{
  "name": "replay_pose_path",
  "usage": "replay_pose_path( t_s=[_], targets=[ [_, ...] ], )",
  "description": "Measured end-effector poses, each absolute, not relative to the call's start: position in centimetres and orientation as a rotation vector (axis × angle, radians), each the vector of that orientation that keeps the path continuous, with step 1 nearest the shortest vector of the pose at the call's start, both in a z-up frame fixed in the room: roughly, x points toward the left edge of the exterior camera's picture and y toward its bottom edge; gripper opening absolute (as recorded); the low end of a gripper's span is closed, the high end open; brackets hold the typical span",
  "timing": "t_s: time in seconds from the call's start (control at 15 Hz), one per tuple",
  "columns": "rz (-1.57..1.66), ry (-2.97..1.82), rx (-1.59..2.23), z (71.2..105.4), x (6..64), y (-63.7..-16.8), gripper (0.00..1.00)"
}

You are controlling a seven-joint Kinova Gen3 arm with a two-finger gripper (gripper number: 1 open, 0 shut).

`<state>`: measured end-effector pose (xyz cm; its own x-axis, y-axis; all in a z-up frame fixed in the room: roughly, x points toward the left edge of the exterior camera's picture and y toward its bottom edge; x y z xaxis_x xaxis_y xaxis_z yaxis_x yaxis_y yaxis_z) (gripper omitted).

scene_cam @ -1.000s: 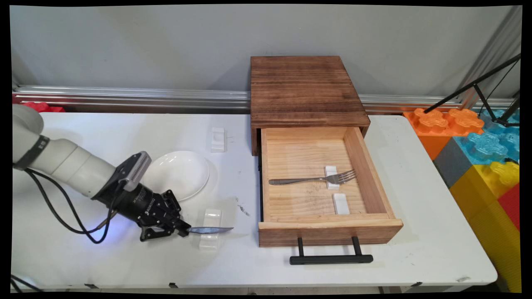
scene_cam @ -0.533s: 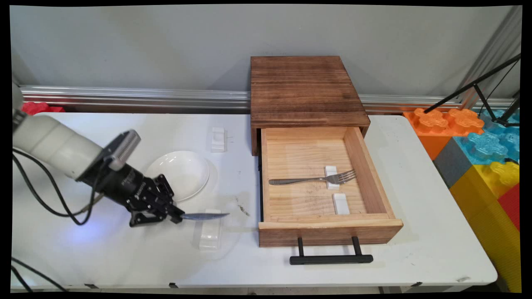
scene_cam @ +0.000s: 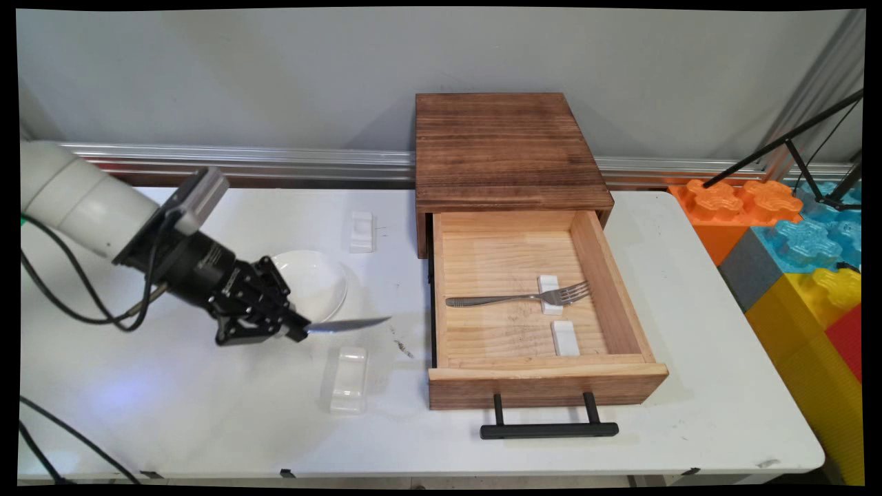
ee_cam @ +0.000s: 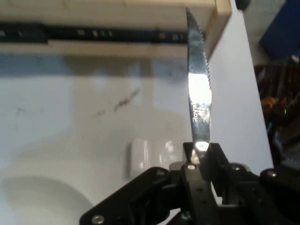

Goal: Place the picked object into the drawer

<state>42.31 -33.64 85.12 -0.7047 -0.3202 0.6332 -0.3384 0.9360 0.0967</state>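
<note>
A: What has moved since a second ago?

B: The gripper [scene_cam: 298, 332] has risen with the knife [scene_cam: 348, 324], off the white rest [scene_cam: 349, 379] it lay across before; that rest now sits bare on the table [scene_cam: 207, 413], near of the blade.

A: Is the grasp firm?

B: Its fingers are clamped on the knife's handle end, the serrated blade [ee_cam: 198, 89] pointing right toward the open wooden drawer [scene_cam: 537, 303].

A: What is around it?

B: A white plate [scene_cam: 317, 282] lies just behind the gripper. Inside the drawer, a fork [scene_cam: 517, 297] lies across a small white rest [scene_cam: 549, 293].
</note>
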Motion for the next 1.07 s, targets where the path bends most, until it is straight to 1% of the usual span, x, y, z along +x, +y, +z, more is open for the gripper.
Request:
replay_pose_path(
  t_s=[0.4, 0.67, 1.07],
  targets=[
    [0.044, -2.372, 0.521, 87.6, 39.0, -34.9, 0.0],
    [0.06, -2.367, 0.542, 89.2, 35.3, -36.4, 0.0],
    [0.08, -2.383, 0.539, 90.7, 30.1, -38.7, 0.0]
  ],
)
